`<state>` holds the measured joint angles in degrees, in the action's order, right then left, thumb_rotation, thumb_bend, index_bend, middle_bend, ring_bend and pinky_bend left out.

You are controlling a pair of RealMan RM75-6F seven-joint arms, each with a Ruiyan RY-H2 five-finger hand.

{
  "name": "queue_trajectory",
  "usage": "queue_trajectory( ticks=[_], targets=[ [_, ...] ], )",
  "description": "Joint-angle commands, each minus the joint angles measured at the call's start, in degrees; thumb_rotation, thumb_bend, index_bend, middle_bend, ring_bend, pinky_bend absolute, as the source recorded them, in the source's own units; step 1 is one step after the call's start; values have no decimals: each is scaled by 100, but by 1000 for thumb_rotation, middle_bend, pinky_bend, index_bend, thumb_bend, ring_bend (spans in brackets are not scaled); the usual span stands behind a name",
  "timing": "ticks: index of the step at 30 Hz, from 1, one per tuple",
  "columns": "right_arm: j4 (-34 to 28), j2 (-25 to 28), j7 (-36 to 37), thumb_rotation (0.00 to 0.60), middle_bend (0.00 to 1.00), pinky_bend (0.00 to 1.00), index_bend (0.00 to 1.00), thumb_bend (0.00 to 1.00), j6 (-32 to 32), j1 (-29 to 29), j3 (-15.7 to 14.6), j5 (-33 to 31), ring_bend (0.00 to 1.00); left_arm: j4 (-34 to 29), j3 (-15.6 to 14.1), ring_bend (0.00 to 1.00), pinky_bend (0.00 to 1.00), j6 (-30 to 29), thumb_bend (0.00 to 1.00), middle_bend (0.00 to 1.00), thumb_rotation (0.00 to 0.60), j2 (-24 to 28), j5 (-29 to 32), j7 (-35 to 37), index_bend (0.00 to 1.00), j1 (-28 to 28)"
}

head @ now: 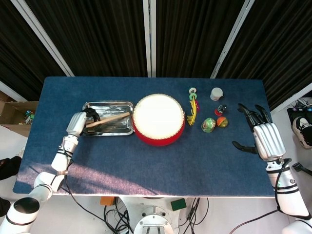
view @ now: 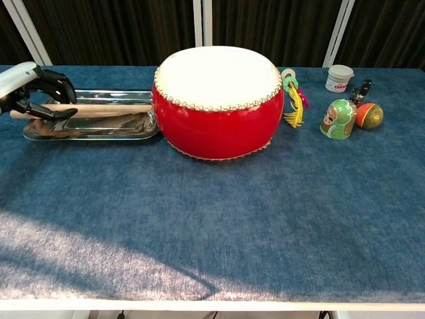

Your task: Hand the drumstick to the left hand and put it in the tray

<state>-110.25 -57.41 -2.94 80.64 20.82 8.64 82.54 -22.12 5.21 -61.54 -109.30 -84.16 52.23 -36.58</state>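
A wooden drumstick point(head: 110, 118) point(view: 106, 108) lies lengthwise in the steel tray point(head: 108, 104) point(view: 93, 135), left of the drum. My left hand point(head: 79, 122) point(view: 30, 85) is at the tray's left end, fingers and thumb curled around the stick's handle. I can make out only one stick clearly in the tray; whether another lies beneath it is hidden. My right hand point(head: 264, 139) hovers over the table's right edge with fingers spread and nothing in it; the chest view does not show it.
A red drum point(head: 159, 119) point(view: 218, 100) with a white skin stands right against the tray. To its right are a tasselled rattle point(head: 193, 105), a white jar point(head: 216, 93), a green doll point(view: 339, 118) and an orange ball point(view: 369, 115).
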Motion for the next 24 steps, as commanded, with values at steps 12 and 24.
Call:
queue_trajectory(
  ticks=[12,24],
  targets=[
    [104,52,252,600,249,104,0,13,-15,-150,16,41,209,211,118,155,240,212,365,177,600,-10,226,-51,235,175],
    [815,-15,862,600,245,154,0,138,-99,-405,-164,19,170,-2284,213,155,221,-1683,332,167,600,1870,301,-1627,205,1271]
  ],
)
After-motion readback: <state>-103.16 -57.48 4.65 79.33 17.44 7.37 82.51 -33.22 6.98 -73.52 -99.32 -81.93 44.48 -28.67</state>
